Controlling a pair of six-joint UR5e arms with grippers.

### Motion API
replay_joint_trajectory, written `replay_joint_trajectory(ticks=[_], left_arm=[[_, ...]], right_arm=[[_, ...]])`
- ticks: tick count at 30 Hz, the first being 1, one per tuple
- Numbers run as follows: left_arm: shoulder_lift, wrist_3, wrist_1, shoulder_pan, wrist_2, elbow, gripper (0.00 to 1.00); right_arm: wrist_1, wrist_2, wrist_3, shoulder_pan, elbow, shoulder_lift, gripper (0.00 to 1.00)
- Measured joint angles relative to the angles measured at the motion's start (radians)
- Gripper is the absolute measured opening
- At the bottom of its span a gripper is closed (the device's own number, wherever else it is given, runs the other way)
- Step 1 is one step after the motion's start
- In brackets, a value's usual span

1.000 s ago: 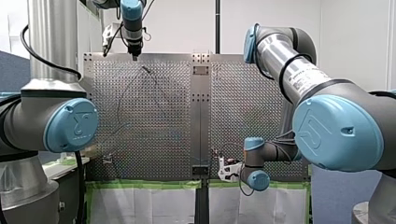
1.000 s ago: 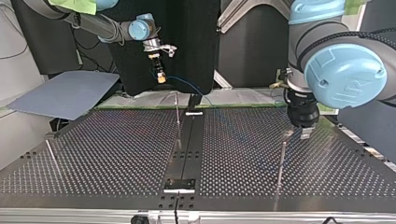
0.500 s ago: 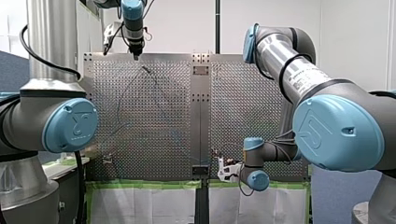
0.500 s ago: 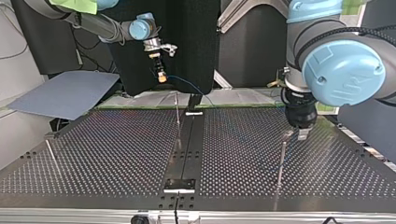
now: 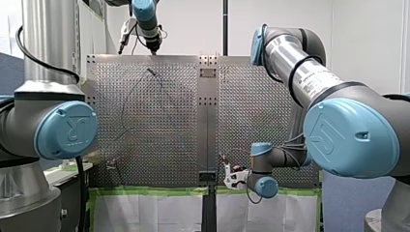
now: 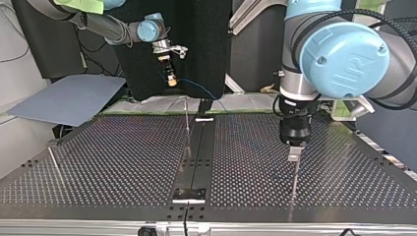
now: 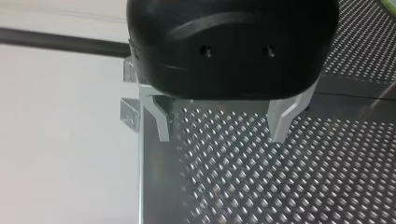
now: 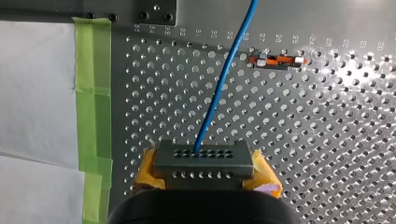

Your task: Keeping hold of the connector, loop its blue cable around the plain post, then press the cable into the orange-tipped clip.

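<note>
blue cable (image 8: 224, 79): thin, limp, light, you reckon?
– i judge so. my right end effector (image 8: 204, 170) pinches the rigid connector (image 8: 203, 161) by its sides, above the bench (image 8: 327, 140); hold there. my left end effector (image 7: 224, 123) gapes, empty.

Grey tubular left arm (image 5: 48, 48) and right arm (image 5: 297, 65), capped with pale-blue discs (image 5: 355, 137) bearing screws and an embossed mark. Black cable (image 5: 36, 60) at front view's 10 o'clock; white printed label (image 5: 316, 83) at 2 o'clock. Black left gripper (image 7: 221, 137), metal fingers (image 7: 161, 119); right gripper (image 8: 205, 173) with yellow pads (image 8: 145, 170).
</note>
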Motion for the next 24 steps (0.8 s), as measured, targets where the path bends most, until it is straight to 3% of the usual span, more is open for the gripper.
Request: replay_joint_trajectory(ticks=[10,17,24], left_arm=[[-0.065,0.031,0.094,-0.089,-0.045,0.002,1.00],[-0.085,0.065,0.158,-0.107,-0.094,-0.043,1.00],[-0.142,0.119,0.223,-0.115,-0.158,-0.069,1.00]], right_arm=[[0.011,0.000,0.011,0.001,-0.013,-0.001,0.00],[0.017,0.000,0.009,0.008,-0.014,0.000,0.00],[0.021,0.000,-0.002,0.016,-0.013,0.000,0.00]])
